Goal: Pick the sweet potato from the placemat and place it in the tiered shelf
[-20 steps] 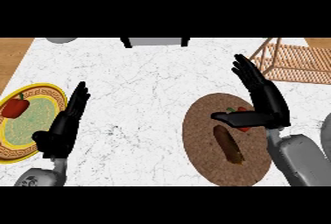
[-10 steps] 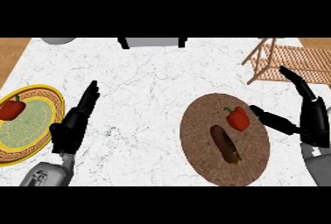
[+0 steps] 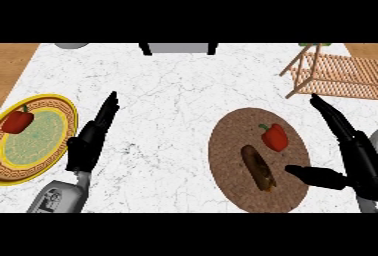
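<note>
We see the right robot hand [image 3: 353, 155] at the right edge of the frame, fingers straight and thumb spread wide, holding nothing, just beside the brown placemat [image 3: 229, 180]. The sweet potato [image 3: 258, 167] lies on that placemat, lower right of centre, with a red pepper [image 3: 275, 136] close above it. The tiered shelf [image 3: 336, 75] stands at the upper right of the white bench [image 3: 177, 90].

In our judgement, the risk lies in the pepper sitting so near: a closing robot hand could nudge it or catch it instead of the sweet potato.

Compared with half a second ago, the right robot hand has dropped lower and its thumb now reaches onto the placemat's edge. The left robot hand [image 3: 88, 145] rests open at the lower left beside the yellow plate [image 3: 44, 170], barely changed.
</note>
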Action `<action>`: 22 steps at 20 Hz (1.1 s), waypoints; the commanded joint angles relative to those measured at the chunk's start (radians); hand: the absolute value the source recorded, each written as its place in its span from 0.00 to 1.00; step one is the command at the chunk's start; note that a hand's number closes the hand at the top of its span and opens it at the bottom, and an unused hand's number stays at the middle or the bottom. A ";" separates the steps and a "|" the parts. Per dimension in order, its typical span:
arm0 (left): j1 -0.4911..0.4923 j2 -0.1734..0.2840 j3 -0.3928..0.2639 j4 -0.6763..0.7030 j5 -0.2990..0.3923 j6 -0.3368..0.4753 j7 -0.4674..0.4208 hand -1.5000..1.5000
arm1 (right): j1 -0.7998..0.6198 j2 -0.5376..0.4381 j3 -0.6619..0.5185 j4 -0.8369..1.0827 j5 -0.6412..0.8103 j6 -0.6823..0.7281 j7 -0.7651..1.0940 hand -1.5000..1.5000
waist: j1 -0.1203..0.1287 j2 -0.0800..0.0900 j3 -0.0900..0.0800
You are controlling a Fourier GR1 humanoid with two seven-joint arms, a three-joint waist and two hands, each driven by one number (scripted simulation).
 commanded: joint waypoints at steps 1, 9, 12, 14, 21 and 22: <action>0.006 -0.049 -0.041 -0.025 -0.051 0.057 0.026 0.50 | 0.001 -0.086 0.074 -0.178 0.139 0.071 0.261 0.00 | 0.002 -0.004 -0.001; 0.018 -0.035 -0.021 -0.003 -0.026 -0.002 -0.007 0.50 | -0.116 -0.139 0.219 -0.334 0.330 0.387 0.719 0.00 | 0.017 -0.002 -0.003; -0.041 -0.037 -0.013 0.003 -0.032 0.004 0.043 0.50 | -0.185 -0.134 0.305 -0.372 0.400 0.536 0.878 0.00 | 0.018 -0.001 -0.003; -0.033 -0.033 -0.008 0.001 -0.021 -0.012 0.040 0.50 | -0.239 -0.110 0.346 -0.390 0.409 0.648 0.989 0.00 | 0.029 0.000 -0.004; -0.055 -0.017 0.040 -0.001 -0.013 -0.049 0.059 0.50 | -0.303 0.142 0.463 -0.336 0.541 0.797 1.184 0.00 | 0.022 0.003 0.002; -0.055 -0.041 0.034 0.041 -0.018 -0.047 0.009 0.50 | -0.295 0.180 0.515 -0.375 0.579 0.822 1.252 0.00 | 0.017 0.003 0.001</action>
